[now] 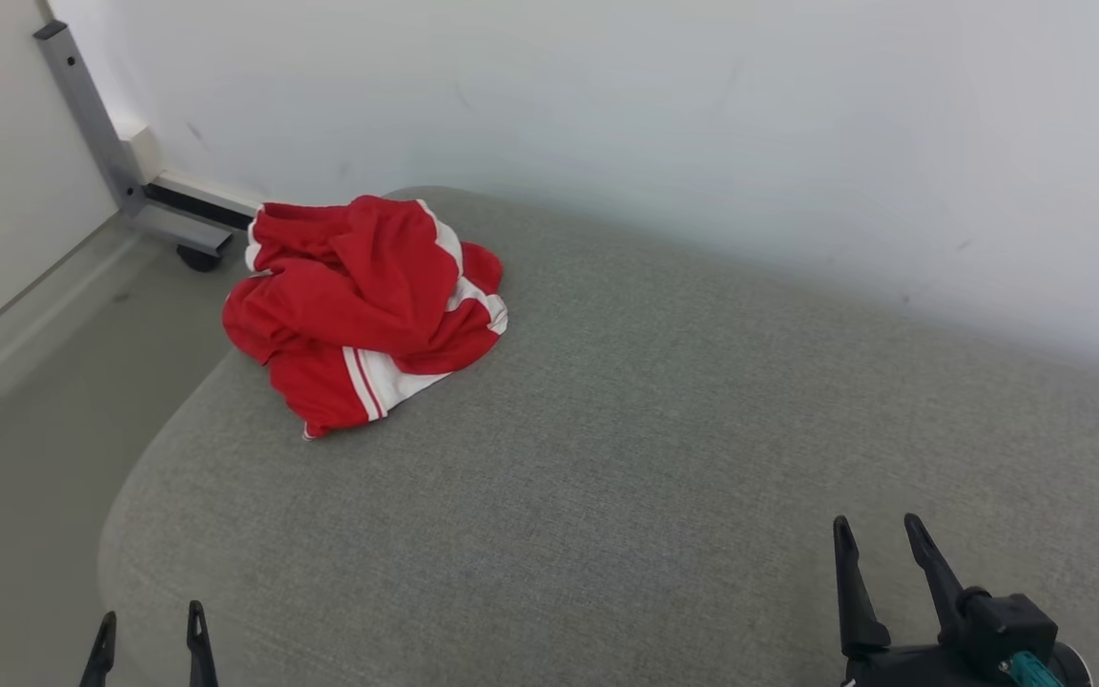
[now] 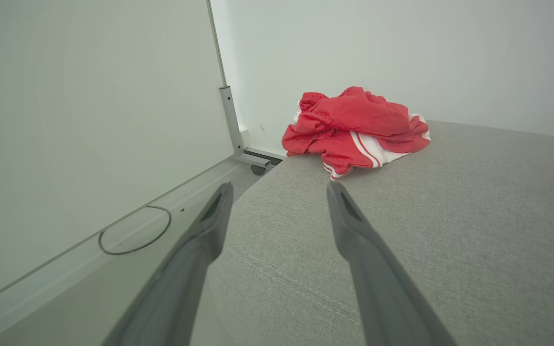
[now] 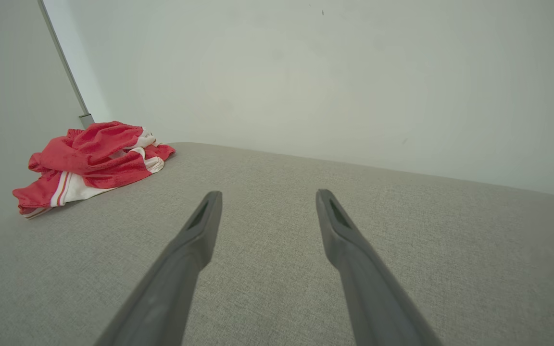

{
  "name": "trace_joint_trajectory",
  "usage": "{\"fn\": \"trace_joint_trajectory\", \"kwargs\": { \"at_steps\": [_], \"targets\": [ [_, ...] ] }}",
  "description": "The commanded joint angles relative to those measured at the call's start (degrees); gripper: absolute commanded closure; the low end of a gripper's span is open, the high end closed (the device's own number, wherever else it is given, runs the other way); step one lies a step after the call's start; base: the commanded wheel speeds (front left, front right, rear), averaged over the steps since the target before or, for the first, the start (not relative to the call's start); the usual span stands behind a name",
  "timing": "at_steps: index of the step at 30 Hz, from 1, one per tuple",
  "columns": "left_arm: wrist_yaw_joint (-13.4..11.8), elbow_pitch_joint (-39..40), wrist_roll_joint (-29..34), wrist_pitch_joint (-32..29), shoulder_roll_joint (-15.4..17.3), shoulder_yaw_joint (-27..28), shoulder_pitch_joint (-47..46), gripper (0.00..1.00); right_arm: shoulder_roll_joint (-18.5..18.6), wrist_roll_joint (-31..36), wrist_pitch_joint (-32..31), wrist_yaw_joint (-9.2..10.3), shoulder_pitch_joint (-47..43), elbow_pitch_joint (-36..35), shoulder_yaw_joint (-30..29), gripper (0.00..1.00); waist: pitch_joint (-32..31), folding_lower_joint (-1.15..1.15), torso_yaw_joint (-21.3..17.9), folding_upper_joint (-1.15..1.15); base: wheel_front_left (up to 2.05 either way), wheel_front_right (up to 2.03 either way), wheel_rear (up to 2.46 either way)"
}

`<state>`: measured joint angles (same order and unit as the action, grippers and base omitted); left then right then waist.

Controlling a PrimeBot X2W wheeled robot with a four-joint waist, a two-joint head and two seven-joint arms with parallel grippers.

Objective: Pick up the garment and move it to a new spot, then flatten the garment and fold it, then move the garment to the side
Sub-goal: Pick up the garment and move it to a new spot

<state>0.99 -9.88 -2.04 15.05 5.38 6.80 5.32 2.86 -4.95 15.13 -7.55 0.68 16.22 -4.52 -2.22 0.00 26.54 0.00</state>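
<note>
A red garment [image 1: 363, 305] with white side stripes lies crumpled in a heap near the far left corner of the grey cushioned surface [image 1: 664, 458]. The left wrist view has the garment [image 2: 356, 132] ahead and slightly right of my fingers; in the right wrist view the garment [image 3: 92, 163] is far to the left. My left gripper [image 1: 151, 618] stands open at the lower left, over the cushion's near left edge, well short of the heap. My right gripper [image 1: 879, 534] is open at the lower right, far from the garment. Both grippers [image 2: 279, 190] [image 3: 267, 197] hold nothing.
A white wall [image 1: 702, 124] runs along the back of the cushion. To the left the cushion drops to the floor [image 1: 34, 401], where a grey metal frame leg with a caster [image 1: 196, 253] stands and a dark cable [image 2: 135, 235] loops.
</note>
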Motion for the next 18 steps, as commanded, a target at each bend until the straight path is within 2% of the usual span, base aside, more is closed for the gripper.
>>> {"fn": "trace_joint_trajectory", "kwargs": {
  "at_steps": [1, 18],
  "targets": [
    [-0.4, 0.6, -0.2, 0.2, -0.1, 0.4, 0.5, 0.00, 0.0, 0.4, 0.0, 0.12, 1.0, 0.2, 0.4, 0.00, 0.6, 0.00, 1.6, 0.00, 0.00, 0.00, 0.00],
    [-2.4, 2.3, -1.6, 0.2, -1.0, 2.6, 0.2, 0.00, 0.0, 0.2, 0.0, 0.12, 3.6, 2.1, 2.4, 0.00, 1.6, 0.00, 2.3, 0.00, 0.00, 0.00, 0.00]
  ]
}}
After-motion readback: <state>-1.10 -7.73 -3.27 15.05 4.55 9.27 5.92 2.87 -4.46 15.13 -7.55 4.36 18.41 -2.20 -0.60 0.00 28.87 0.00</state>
